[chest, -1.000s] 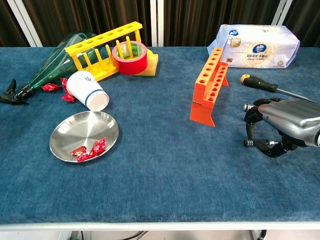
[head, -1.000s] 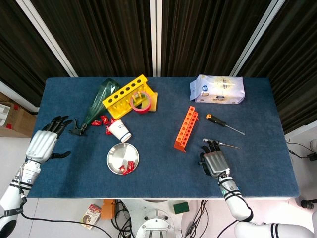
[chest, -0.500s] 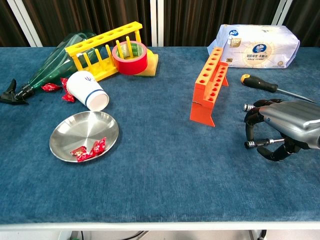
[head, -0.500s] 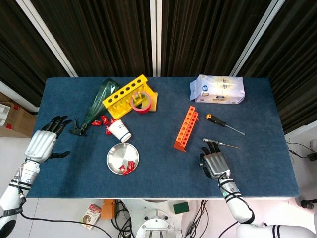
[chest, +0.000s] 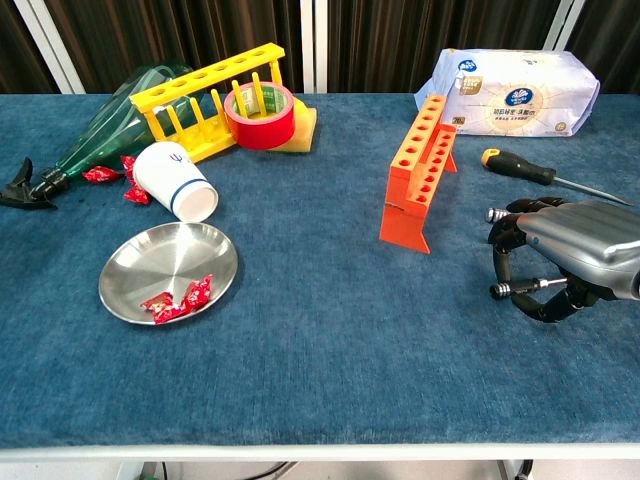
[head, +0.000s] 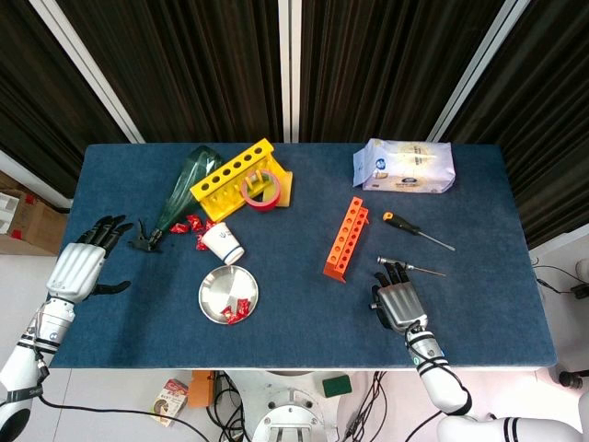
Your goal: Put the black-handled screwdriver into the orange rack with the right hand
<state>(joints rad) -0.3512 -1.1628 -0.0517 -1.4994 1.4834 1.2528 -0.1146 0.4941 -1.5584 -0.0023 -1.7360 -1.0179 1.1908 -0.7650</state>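
Note:
The black-handled screwdriver (head: 405, 224) (chest: 520, 168), with an orange cap on its handle, lies flat on the blue cloth to the right of the orange rack (head: 346, 238) (chest: 420, 170). The rack stands upright mid-table. My right hand (head: 398, 299) (chest: 565, 255) is nearer the front edge than the screwdriver, palm down, fingers arched and thumb apart, holding a small, thin screwdriver between thumb and fingers. Its fingertips (head: 391, 269) reach the handle end of another thin screwdriver (head: 425, 269). My left hand (head: 83, 262) hovers with fingers spread at the table's left edge and holds nothing.
A white tissue pack (head: 405, 166) lies at the back right. At the left are a yellow rack (head: 235, 177), red tape (head: 259, 191), a green bottle (head: 189, 184), a paper cup (head: 223, 243), red candies and a steel plate (head: 228, 293).
My right hand's thumb has uncurled slightly. Nothing else has moved.

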